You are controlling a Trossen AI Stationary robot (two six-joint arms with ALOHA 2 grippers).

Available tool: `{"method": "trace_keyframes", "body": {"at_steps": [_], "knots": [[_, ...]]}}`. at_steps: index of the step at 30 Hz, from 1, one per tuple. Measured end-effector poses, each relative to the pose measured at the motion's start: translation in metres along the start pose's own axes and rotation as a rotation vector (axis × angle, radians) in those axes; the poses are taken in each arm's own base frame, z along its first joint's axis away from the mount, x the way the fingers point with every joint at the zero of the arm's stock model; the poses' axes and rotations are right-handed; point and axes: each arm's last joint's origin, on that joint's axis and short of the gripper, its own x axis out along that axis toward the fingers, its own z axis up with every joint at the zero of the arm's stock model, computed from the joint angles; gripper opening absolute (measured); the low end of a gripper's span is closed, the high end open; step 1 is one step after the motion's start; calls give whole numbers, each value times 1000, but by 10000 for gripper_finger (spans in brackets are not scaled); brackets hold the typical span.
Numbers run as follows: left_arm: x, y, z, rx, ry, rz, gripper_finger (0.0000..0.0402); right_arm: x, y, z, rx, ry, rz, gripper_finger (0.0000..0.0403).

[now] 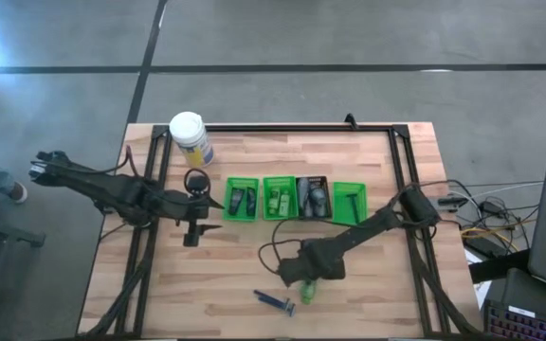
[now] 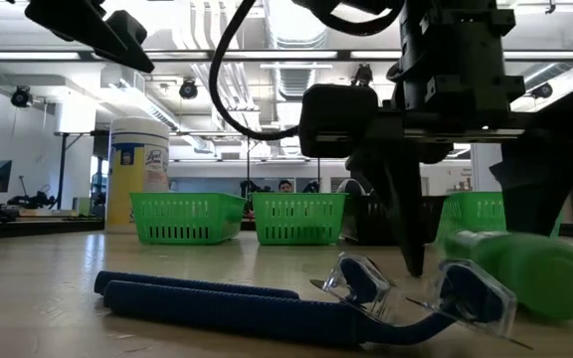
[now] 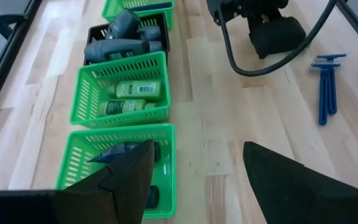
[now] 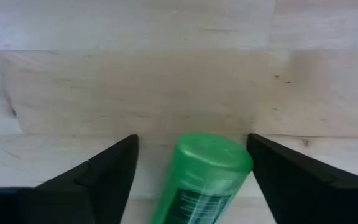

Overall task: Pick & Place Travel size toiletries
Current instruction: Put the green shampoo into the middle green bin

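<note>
A bright green bottle [image 4: 207, 177] lies on its side on the wooden table [image 1: 216, 275], near the front edge; it also shows in the high view [image 1: 308, 290] and the low view [image 2: 525, 270]. My right gripper [image 4: 191, 149] points down over it, open. Its fingers [image 2: 411, 224] stand on either side of the bottle's cap end, without a hold that I can see. Two blue razors [image 1: 275, 302] lie side by side on the table just left of the bottle. My left gripper [image 3: 194, 168] hangs open and empty over the table's left half [image 1: 197, 204].
A row of small bins crosses the table's middle. One green bin [image 3: 86, 165] holds dark items, another [image 3: 126, 93] green bottles, a black bin [image 3: 126, 40] dark grey tubes, and the right-end green bin [image 1: 350, 202] a thin dark stick. A white canister [image 1: 189, 137] stands at the far left.
</note>
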Motion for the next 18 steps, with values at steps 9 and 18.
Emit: {"method": "trace_keyframes", "body": {"at_steps": [9, 18], "knots": [[5, -1, -1, 12, 23, 1, 252, -2, -1, -1, 83, 20, -7, 217], [9, -2, -2, 68, 41, 2, 251, -3, 2, -1, 37, 7, 34, 185]]}}
